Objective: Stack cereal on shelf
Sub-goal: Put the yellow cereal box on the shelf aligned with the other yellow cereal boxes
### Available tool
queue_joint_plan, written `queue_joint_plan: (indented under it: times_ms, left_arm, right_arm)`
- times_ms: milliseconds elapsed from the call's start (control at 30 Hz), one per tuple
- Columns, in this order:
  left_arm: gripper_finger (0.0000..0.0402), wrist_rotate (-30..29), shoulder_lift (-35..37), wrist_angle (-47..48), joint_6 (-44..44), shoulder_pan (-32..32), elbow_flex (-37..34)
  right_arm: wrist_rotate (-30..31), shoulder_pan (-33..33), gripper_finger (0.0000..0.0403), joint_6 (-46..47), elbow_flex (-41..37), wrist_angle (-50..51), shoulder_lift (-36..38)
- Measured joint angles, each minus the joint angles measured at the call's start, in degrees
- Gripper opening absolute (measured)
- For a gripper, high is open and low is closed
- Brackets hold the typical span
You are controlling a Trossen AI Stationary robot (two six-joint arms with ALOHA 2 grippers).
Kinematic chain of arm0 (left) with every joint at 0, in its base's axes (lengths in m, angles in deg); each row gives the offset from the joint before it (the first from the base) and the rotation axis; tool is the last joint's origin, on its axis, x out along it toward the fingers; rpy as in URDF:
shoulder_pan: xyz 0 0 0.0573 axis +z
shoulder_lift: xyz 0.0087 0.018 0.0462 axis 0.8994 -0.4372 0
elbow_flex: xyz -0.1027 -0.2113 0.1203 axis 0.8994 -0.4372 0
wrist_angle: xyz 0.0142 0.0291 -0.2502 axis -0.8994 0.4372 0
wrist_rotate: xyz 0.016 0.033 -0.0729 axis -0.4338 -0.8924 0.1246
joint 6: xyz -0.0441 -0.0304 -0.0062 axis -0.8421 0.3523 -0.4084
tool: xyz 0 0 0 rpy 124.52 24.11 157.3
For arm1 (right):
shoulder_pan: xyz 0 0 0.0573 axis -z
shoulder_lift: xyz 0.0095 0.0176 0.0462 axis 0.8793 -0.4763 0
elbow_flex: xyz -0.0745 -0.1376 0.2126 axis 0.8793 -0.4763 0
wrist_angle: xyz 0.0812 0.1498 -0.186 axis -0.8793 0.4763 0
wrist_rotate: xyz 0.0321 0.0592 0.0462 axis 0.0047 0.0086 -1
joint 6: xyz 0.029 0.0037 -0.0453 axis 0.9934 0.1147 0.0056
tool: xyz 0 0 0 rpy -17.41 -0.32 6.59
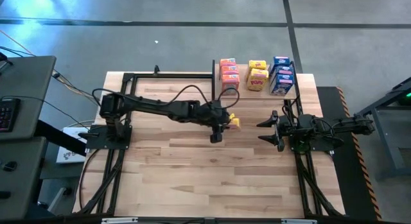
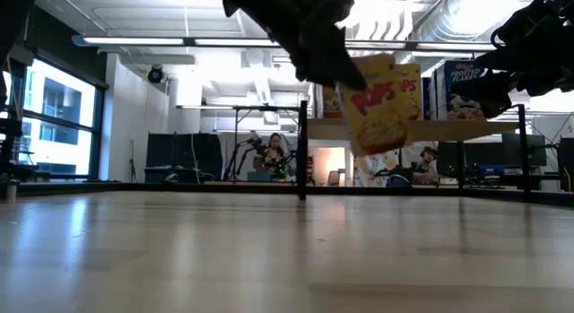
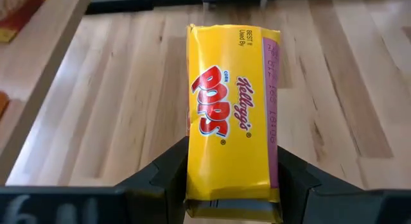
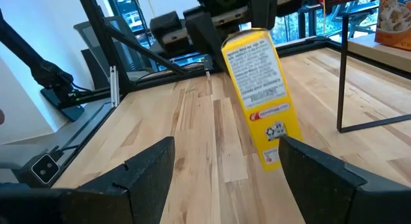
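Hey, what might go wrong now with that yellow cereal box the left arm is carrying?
The left gripper pinches only one end of the yellow Pops cereal box, which hangs tilted above the table, so it may swing or slip. The small light-wood shelf already holds two yellow boxes, so placing it could knock them.

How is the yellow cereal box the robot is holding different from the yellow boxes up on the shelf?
The held yellow box hangs tilted in the air, clamped by the left gripper; the shelf's yellow boxes rest on the shelf with nothing gripping them. The held box is alone above the table; the shelf ones sit between orange boxes and blue boxes. All are the same yellow kind.
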State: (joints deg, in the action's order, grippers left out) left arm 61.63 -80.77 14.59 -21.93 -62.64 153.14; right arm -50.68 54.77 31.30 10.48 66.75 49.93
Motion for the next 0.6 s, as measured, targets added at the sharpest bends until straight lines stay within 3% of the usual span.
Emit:
queue_joint_plan:
  times_ms: [600]
  left_arm:
    - [0.0150,-0.5,-3.6,3.9,0.0,1.0,0.1]
  right_arm:
    - [0.0,0.0,0.0270,0.0,0.0,0.0,0.0]
